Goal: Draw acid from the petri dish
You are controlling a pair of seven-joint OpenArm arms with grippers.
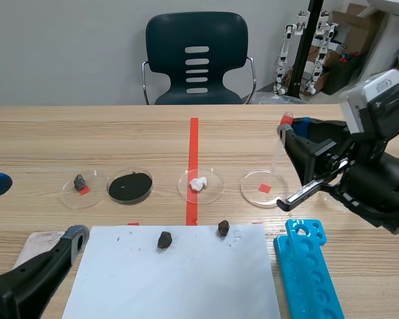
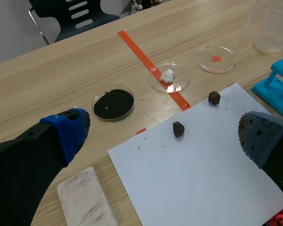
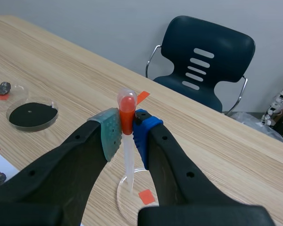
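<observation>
The scene view looks from the robot's side across the tabletop point(image 1: 86, 133) to the chair point(image 1: 197, 60) at upper centre. Both wrist views hang close above, tilted downward; all three share the clear petri dish point(image 1: 253, 190).

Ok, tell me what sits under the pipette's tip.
A clear petri dish lies under the pipette tip, with a red tape square showing beside the tip. Whether it holds liquid cannot be told. The jaws hide much of the dish's rim.

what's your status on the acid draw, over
Right gripper shut on clear plastic dropper with red bulb, tip over the clear round petri dish. Left gripper open, high by white paper sheet. Nothing blocking the dish.
</observation>
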